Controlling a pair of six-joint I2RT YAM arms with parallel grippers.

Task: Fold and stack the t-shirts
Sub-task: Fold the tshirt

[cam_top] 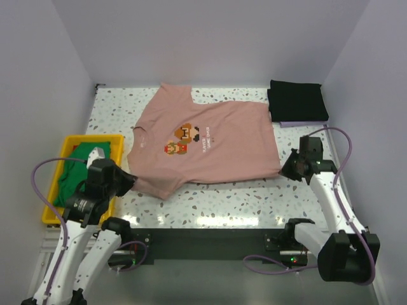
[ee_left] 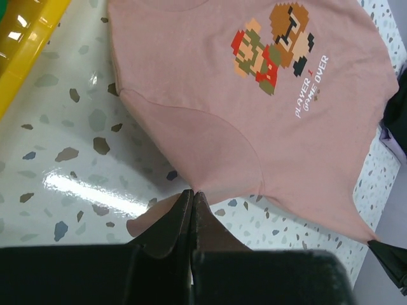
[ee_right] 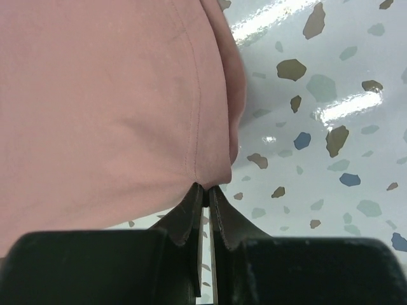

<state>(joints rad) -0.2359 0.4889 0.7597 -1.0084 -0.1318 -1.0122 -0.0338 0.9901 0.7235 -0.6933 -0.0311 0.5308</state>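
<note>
Seen from above, the pink t-shirt (cam_top: 203, 143) with a pixel game print lies spread flat in the middle of the terrazzo table (cam_top: 222, 203), with its collar toward the left. A folded black t-shirt (cam_top: 297, 100) sits at the far right corner. A yellow bin (cam_top: 95, 138) holding a green garment (cam_top: 68, 178) stands at the left. The left gripper (cam_top: 132, 180) is at the shirt's near sleeve, and the right gripper (cam_top: 283, 169) is at the near corner of the hem. In the left wrist view the fingers (ee_left: 168, 225) are pressed together, pinching the pink sleeve edge. In the right wrist view the fingers (ee_right: 184, 216) are closed on the stitched hem corner.
</note>
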